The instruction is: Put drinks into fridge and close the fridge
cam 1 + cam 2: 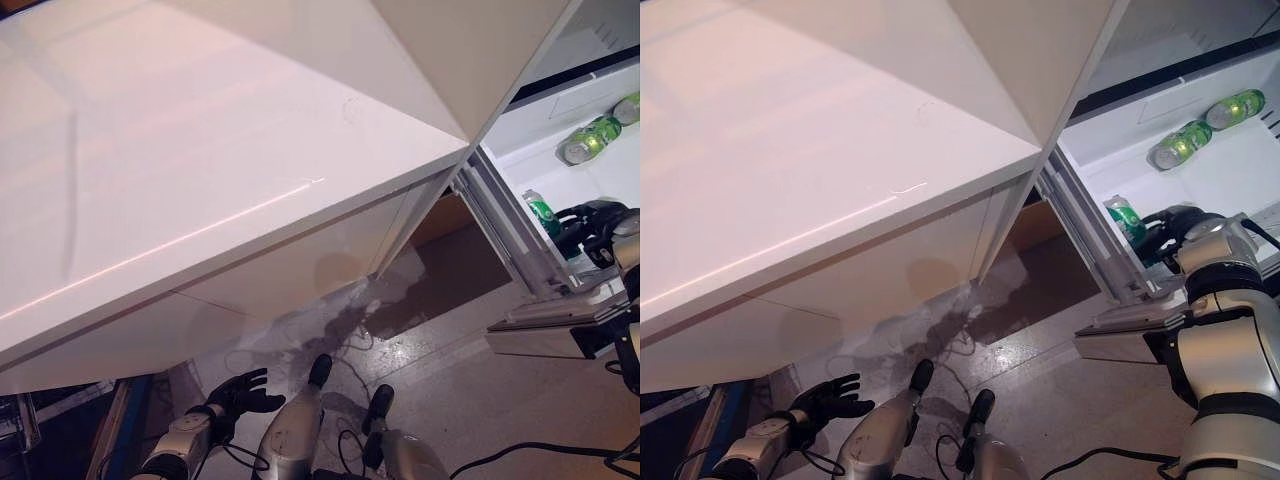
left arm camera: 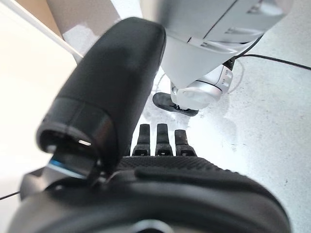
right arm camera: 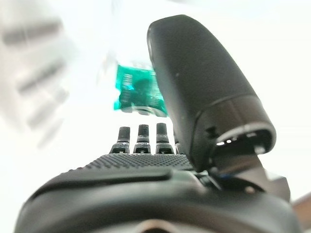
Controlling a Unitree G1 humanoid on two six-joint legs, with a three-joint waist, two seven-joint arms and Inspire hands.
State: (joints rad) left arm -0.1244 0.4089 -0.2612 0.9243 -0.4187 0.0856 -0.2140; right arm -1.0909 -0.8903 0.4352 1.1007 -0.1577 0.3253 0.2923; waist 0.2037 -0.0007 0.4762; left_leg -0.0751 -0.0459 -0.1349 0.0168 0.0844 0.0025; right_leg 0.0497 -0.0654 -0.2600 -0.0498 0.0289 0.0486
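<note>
The placing step is in hand: the right hand [image 1: 1180, 232] reaches into the open white fridge [image 1: 1240, 170], its fingers straight and holding nothing, with a green packet just past its fingertips in the pulled-out drawer. Whether they touch I cannot tell. Two green plastic bottles [image 1: 1180, 145] lie on their sides farther beyond the hand. The left hand [image 1: 823, 401] hangs low, spread and empty. Next, I judge, the hand should draw clear without shifting the packet.
</note>
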